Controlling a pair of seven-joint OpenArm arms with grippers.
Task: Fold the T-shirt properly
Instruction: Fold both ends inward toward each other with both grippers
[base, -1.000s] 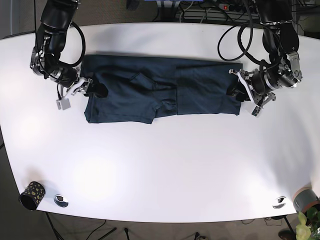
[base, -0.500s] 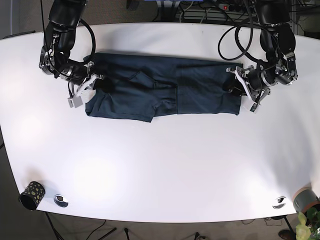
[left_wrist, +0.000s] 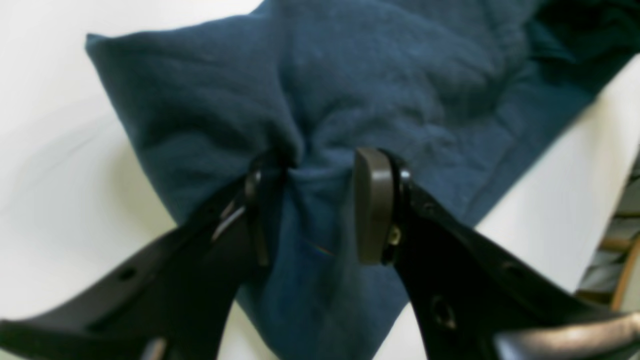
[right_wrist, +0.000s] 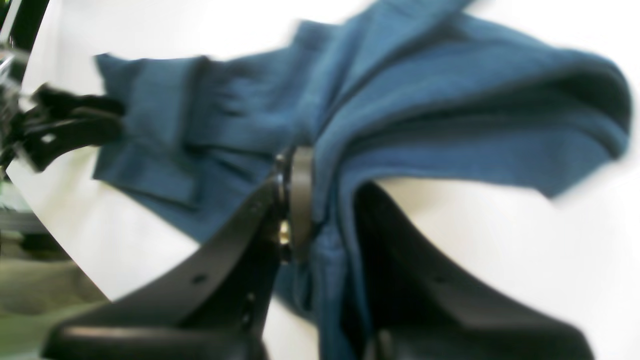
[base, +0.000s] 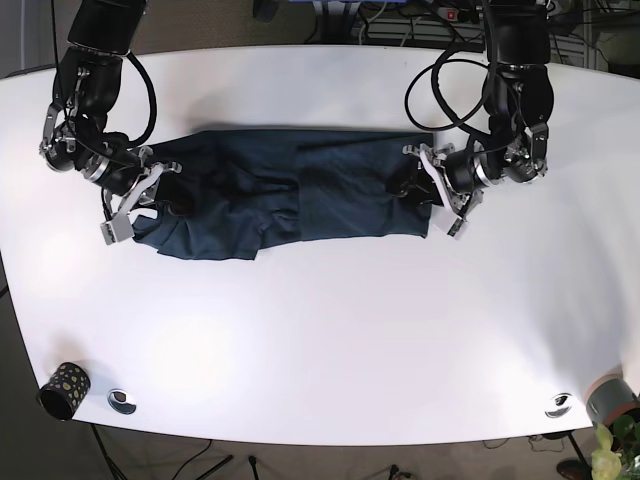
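Lying across the upper middle of the white table (base: 320, 340), a dark blue T-shirt (base: 290, 195) sits as a long band running side to side, w/ creases and an overlapping fold near its centre.

Left gripper (base: 425, 190) (base view's right side) is at the shirt's end there. Left wrist view: both black fingers (left_wrist: 372, 220) stand part open over the fabric, cloth puckered into radiating wrinkles at the fingertips; corner of shirt spreads out beyond onto white surface. Part open on cloth.

Right gripper (base: 150, 195) (base view's left side) is at the opp. end. Right wrist view, blurry: a fold of blue fabric passes betw. the two black fingers (right_wrist: 300, 200), one layer draped over and billowing to the side, lifted off the table w/ white showing under it. Grasping cloth. Other arm's gripper visible as dark shape at far end of shirt in that view.

Shirt's lower edge uneven in base view, dipping lower toward right gripper's side.

Elsewhere on table: small dark speckled cup (base: 62, 390) at near corner, round metal disc (base: 122, 401) beside it, another disc (base: 559, 405) at opp. near corner. Cables (base: 470, 95) loop behind left arm.
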